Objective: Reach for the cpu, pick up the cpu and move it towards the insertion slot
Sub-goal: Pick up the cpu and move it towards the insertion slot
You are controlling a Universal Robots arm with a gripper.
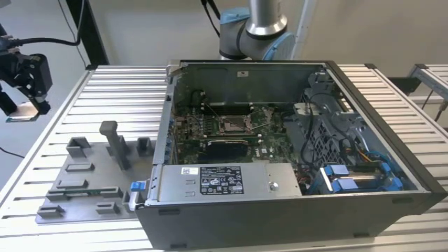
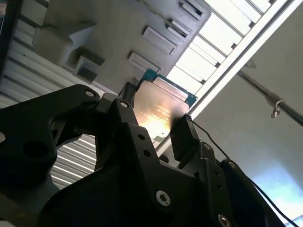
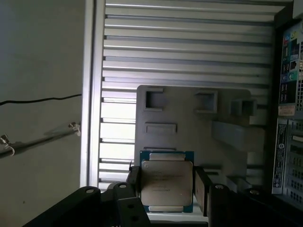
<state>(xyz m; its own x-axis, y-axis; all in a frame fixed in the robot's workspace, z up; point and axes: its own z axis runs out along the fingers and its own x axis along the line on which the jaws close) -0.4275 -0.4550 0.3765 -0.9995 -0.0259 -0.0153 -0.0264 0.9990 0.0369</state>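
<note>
gripper [image 2: 154,116] | clamped on cpu [image 2: 161,104] | grey fixture plate [image 2: 118,28] beyond

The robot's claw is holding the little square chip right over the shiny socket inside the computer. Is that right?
Not quite. The gripper is holding the chip, as the first wrist view shows, but not over the socket. In the exterior view it hangs outside the computer, near the table's edge at the exterior view's left.

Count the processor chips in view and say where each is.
1. The chip is clamped in the tool, raised at the exterior view's left of the open computer. The socket on its board looks empty; others may be hidden inside.
</note>
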